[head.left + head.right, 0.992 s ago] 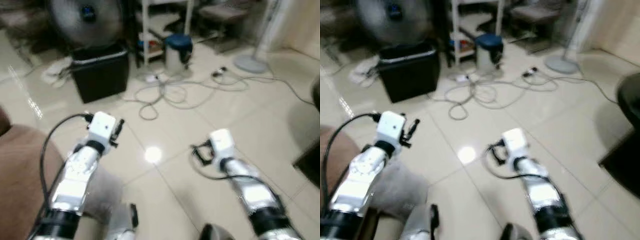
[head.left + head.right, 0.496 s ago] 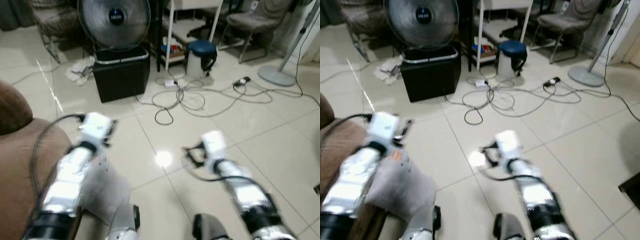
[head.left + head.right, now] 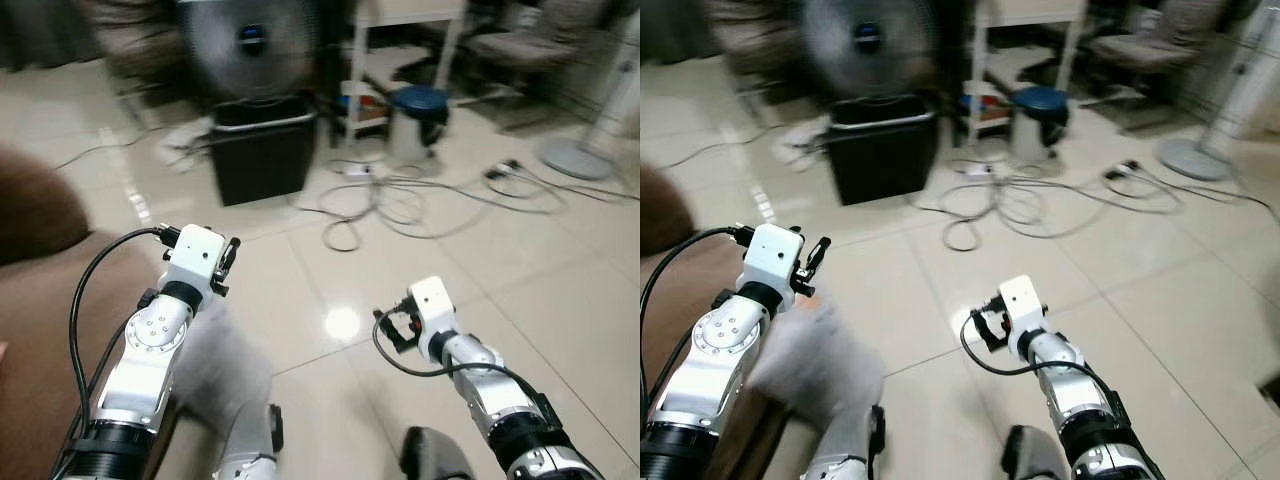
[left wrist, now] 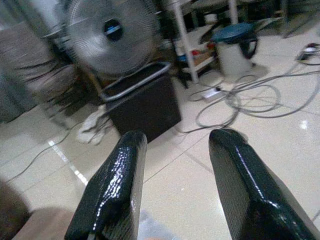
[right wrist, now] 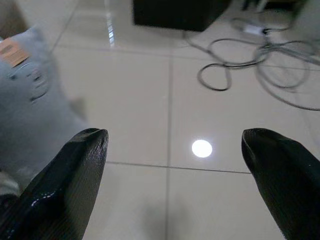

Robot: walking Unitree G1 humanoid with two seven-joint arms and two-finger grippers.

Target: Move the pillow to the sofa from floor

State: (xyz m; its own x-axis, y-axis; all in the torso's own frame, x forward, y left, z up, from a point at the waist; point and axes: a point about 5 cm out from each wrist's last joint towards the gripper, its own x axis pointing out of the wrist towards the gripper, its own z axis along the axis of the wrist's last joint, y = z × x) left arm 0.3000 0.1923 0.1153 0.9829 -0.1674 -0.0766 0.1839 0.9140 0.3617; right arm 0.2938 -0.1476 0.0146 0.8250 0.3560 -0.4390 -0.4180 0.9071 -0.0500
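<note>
The grey pillow (image 3: 228,368) lies on the tiled floor against the brown sofa (image 3: 45,300), partly hidden under my left arm (image 3: 150,350). The right wrist view catches its orange tag and grey cover (image 5: 27,112) off to one side. My left gripper (image 4: 175,192) is held out above the pillow, open, with nothing between its black fingers (image 4: 112,195). My right gripper (image 5: 175,165) hovers over bare tiles beside the pillow, fingers (image 5: 75,170) spread wide, open and holding nothing.
A black bin (image 3: 262,160) stands ahead with a round fan (image 3: 250,40) behind it. Loose cables (image 3: 400,200) sprawl over the tiles, near a blue-lidded white pot (image 3: 418,120) and a white shelf. A fan stand's round base (image 3: 575,155) sits at the far right.
The whole picture has swung and sharpened as the camera moved. Both arms stay held out forward in the same pose, and the pillow stays beside the sofa.
</note>
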